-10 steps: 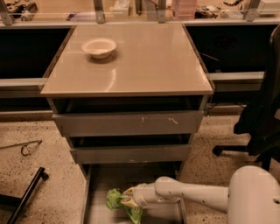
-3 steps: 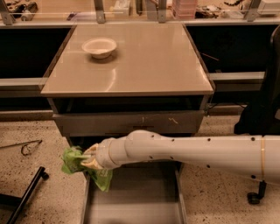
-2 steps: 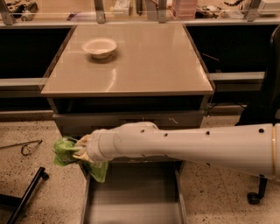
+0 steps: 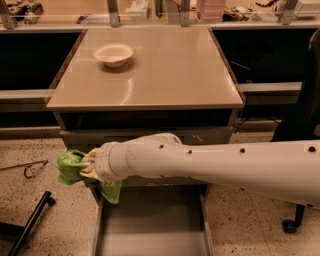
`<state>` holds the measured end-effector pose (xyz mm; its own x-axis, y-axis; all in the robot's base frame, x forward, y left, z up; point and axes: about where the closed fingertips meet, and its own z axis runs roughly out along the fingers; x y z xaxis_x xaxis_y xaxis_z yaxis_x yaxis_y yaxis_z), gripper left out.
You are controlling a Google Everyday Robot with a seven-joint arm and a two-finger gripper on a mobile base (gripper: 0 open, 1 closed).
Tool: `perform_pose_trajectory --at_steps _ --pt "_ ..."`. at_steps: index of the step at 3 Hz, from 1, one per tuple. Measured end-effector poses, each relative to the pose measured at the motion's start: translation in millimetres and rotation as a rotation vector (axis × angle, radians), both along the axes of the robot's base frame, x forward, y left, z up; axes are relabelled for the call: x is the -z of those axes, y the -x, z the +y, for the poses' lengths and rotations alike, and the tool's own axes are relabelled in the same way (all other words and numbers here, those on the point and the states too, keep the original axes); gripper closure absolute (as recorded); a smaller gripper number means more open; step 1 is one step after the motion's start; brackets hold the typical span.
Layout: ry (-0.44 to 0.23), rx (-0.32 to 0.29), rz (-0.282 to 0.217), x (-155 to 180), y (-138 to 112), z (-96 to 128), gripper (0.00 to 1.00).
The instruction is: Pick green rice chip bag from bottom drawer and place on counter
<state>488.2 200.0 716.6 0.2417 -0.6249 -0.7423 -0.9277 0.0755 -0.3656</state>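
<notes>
The green rice chip bag [image 4: 70, 168] is held in the air at the left of the cabinet, level with the middle drawer front. My gripper [image 4: 86, 166] is shut on the bag, at the end of my white arm [image 4: 215, 165], which crosses the view from the right. Part of the bag hangs below the wrist [image 4: 111, 191]. The bottom drawer [image 4: 150, 225] is pulled open below the arm, and its grey floor shows bare. The beige counter [image 4: 165, 70] lies above and behind the gripper.
A white bowl [image 4: 113, 53] stands on the counter's back left. A glass-railed shelf with clutter [image 4: 150, 12] runs behind. A black bar [image 4: 30, 220] and a thin cable [image 4: 25, 167] lie on the speckled floor at left. A black chair [image 4: 302, 120] stands at right.
My arm has lifted the bag out of the bottom drawer, up and to the left. Over the last second the bag has risen a little further beside the cabinet's left front corner.
</notes>
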Motion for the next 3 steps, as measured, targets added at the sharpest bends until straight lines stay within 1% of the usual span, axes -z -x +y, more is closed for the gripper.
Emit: perform_pose_trajectory --at_steps 1,2,3 --pt "-0.030 0.015 -0.099 -42.9 -24.6 -5.4 1.00" --pt "-0.028 0.053 -0.265 -121.0 -64.4 -12.2 1.00" --pt "0.010 0.102 -0.395 -181.5 -95.7 -25.0 1.00"
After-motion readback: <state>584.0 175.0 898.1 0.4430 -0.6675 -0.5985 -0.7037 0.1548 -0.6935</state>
